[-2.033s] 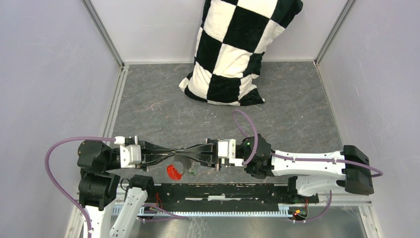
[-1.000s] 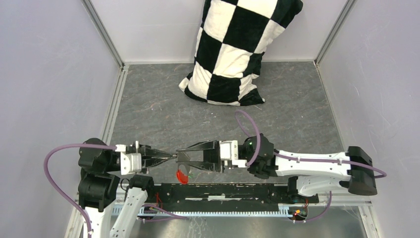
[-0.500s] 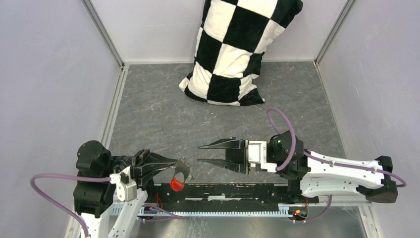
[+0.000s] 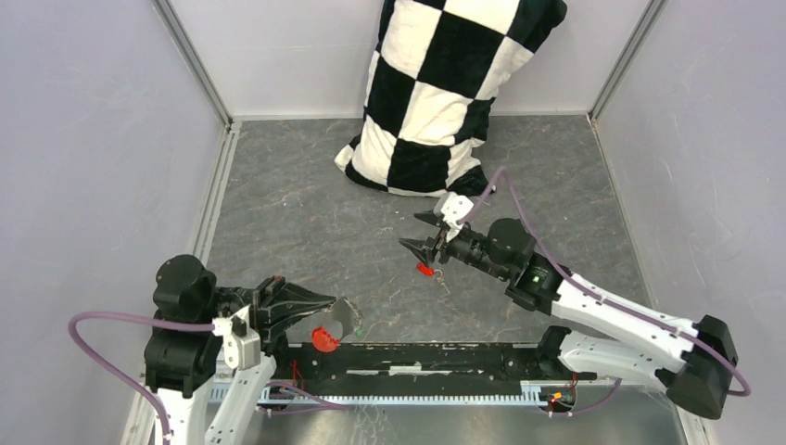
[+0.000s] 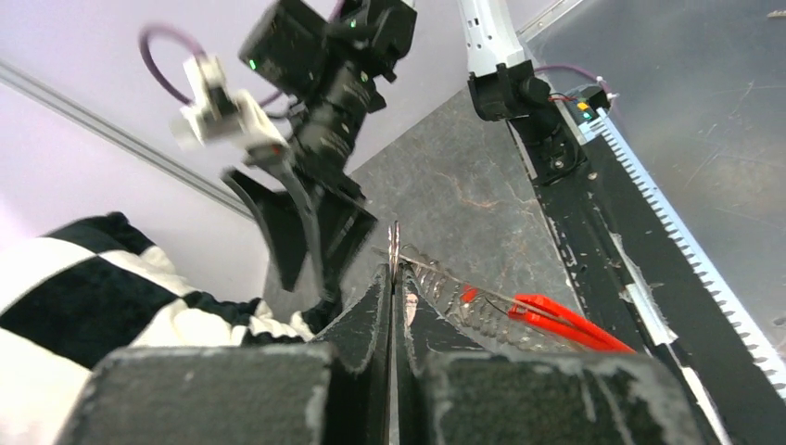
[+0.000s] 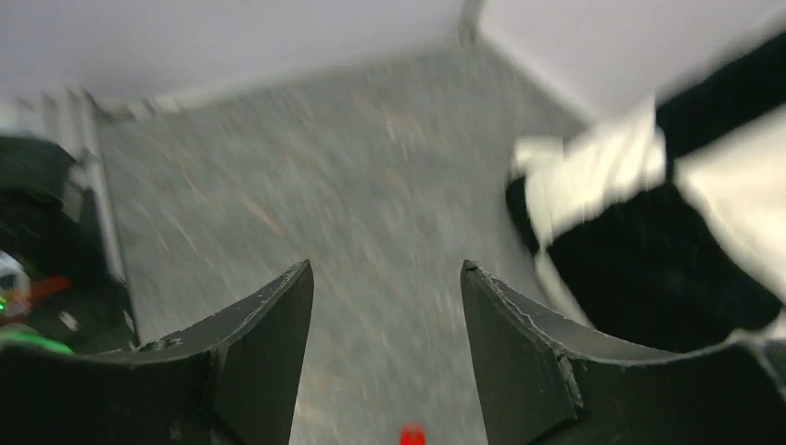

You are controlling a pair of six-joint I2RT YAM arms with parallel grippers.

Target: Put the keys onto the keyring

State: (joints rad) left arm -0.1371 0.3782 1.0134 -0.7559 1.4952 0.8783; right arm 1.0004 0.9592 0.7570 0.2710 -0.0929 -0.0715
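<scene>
At the near edge of the table (image 4: 278,204), just ahead of the black base rail (image 4: 417,357), your left gripper (image 4: 331,300) was shut tight on the keyring (image 4: 343,320). It pinched the thin silver wire between its fingertips, and the red fob showed just beside the tips, toward the rail. Your left wrist view had the wire edge-on in the closed jaws, with the fob trailing off to the right. Farther out, near the middle of the table, your right gripper (image 4: 412,230) hovered with its jaws spread and nothing between them. The red-headed key (image 4: 424,270) lay on the grey surface just on the near side of those tips, not held. Your right wrist view was blurred, yet the key showed as a red spot low between the jaws. The checkered pillow (image 4: 436,93) leaned against the back wall.
</scene>
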